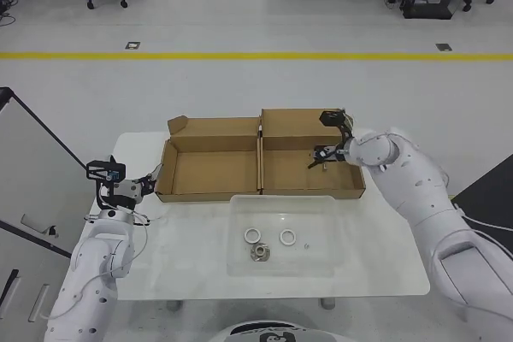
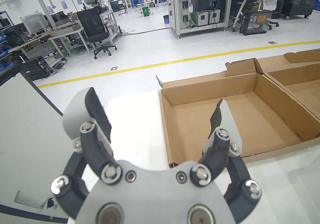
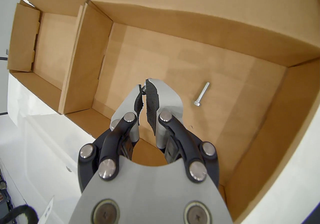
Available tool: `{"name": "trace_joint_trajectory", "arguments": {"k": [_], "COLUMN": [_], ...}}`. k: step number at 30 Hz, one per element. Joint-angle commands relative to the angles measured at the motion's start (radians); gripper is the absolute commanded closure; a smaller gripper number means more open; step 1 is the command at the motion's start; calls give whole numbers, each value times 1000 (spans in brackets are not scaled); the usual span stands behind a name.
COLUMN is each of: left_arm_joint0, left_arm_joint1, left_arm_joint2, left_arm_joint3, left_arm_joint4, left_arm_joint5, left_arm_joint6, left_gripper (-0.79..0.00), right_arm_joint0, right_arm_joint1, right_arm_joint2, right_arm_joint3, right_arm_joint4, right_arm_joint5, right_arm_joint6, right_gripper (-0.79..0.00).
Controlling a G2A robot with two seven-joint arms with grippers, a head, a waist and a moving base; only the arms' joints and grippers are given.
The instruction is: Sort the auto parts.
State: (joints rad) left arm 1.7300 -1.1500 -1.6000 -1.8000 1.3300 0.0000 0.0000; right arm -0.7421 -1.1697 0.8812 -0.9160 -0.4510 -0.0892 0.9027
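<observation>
A white tabletop (image 1: 197, 248) is seen on a pale floor crossed by a yellow line (image 1: 239, 56). Two open cardboard boxes are set side by side on it, and just beside them a clear tray (image 1: 239, 205) holds two white rings (image 1: 252, 234) and a metal part (image 1: 260, 251). The right claw (image 3: 144, 89) is pinched on a small threaded part (image 3: 143, 89) over the right box (image 3: 175, 59), where a bolt (image 3: 201, 94) lies. The left claw (image 2: 157, 109) is spread wide beside the left box (image 2: 225, 120).

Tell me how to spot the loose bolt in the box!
Start at the white table, then the cardboard box beneath the right pincer. A silver bolt lies on its floor. It is loose and alone, unlike the threaded piece pinched in the pincer.
</observation>
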Motion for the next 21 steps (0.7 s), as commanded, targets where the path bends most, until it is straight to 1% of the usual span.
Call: {"name": "trace_joint_trajectory", "arguments": {"k": [1, 9, 16, 17, 18, 19, 20, 21], "left_arm_joint0": [0, 0, 0, 0, 0, 0, 0, 0], "left_arm_joint1": [0, 0, 0, 0, 0, 0, 0, 0], "left_arm_joint2": [0, 0, 0, 0, 0, 0, 0, 0], "left_arm_joint3": [0, 0, 0, 0, 0, 0, 0, 0], "left_arm_joint4": [0, 0, 0, 0, 0, 0, 0, 0], "left_arm_joint5": [0, 0, 0, 0, 0, 0, 0, 0], "left_arm_joint6": [0, 0, 0, 0, 0, 0, 0, 0], "left_gripper": [-785, -785, -785, -785, -785, -785, -785, -785], "right_arm_joint0": [2, 23, 38, 40, 42, 43, 45, 47], "right_arm_joint1": [-9, -33, -49, -50, -52, -53, -55, -56], "right_arm_joint2": [-15, -49, -66, -67, -68, -69, -71, -72], "right_arm_joint3": [29, 118, 167, 172, 176, 179, 183, 187], "right_arm_joint4": [8, 15, 17, 15, 15, 14, 11, 10], "right_arm_joint5": [3, 16, 7, 6, 4, 3, 1, -1], "right_arm_joint6": [8, 27, 36, 36, 35, 34, 34, 34], "right_gripper": [0, 0, 0, -49, -126, -148, -206, -237]}}
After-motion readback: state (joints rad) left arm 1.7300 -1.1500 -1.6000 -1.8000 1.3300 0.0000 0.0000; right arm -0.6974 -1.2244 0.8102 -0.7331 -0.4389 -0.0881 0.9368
